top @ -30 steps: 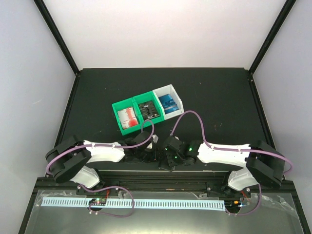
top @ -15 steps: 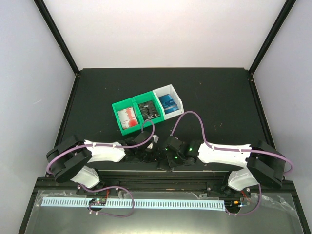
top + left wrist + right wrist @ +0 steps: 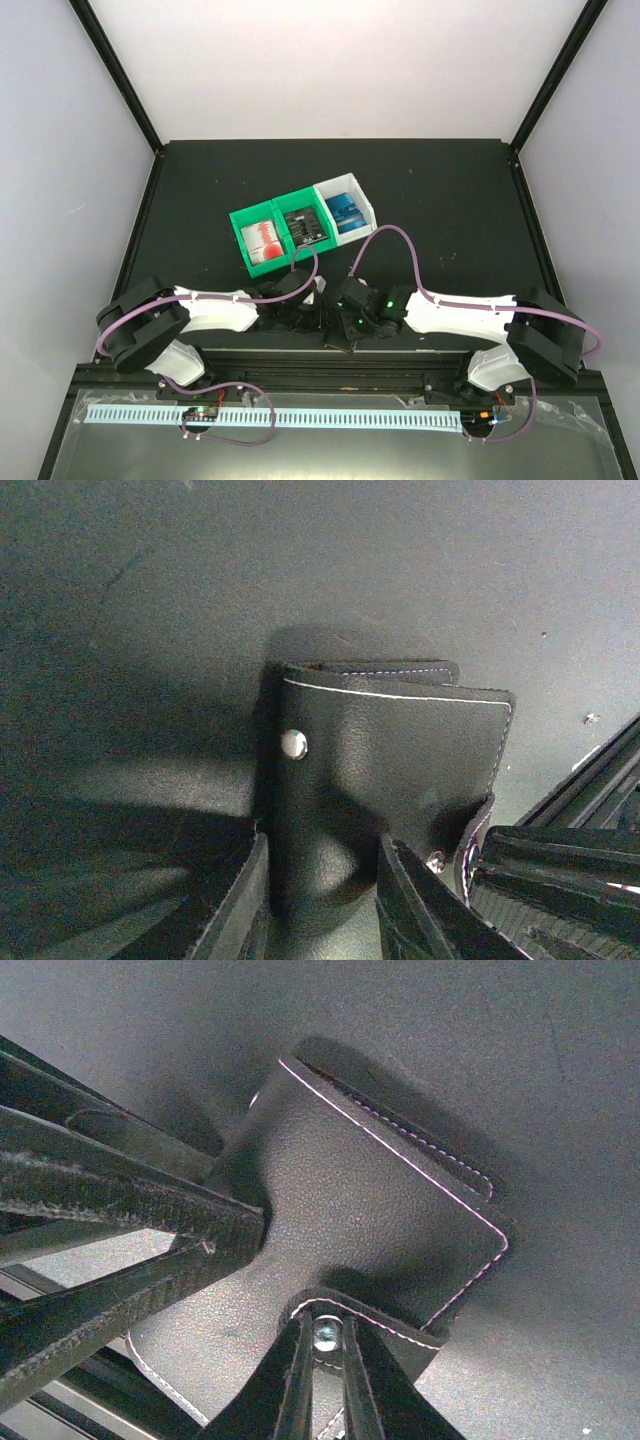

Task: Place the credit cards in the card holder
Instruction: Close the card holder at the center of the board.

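Note:
The black card holder (image 3: 400,750) lies closed on the dark table, near its front edge, with a silver snap stud (image 3: 293,743) on its outside. It also shows in the right wrist view (image 3: 360,1210). My left gripper (image 3: 322,895) is closed on its near edge, one finger on each side. My right gripper (image 3: 325,1360) is shut on the holder's small snap flap (image 3: 370,1315). In the top view both grippers meet over the holder (image 3: 334,338). Red-and-white cards (image 3: 264,238), black cards (image 3: 305,227) and blue cards (image 3: 347,211) sit in the bins.
The joined bins stand behind the grippers: two green compartments (image 3: 240,222) and one white one (image 3: 357,186). A black rail (image 3: 590,780) runs along the table's front edge just beside the holder. Purple cables loop over both arms.
Hardly anything. Both grippers stay at the card holder; the two wrists have edged slightly closer together.

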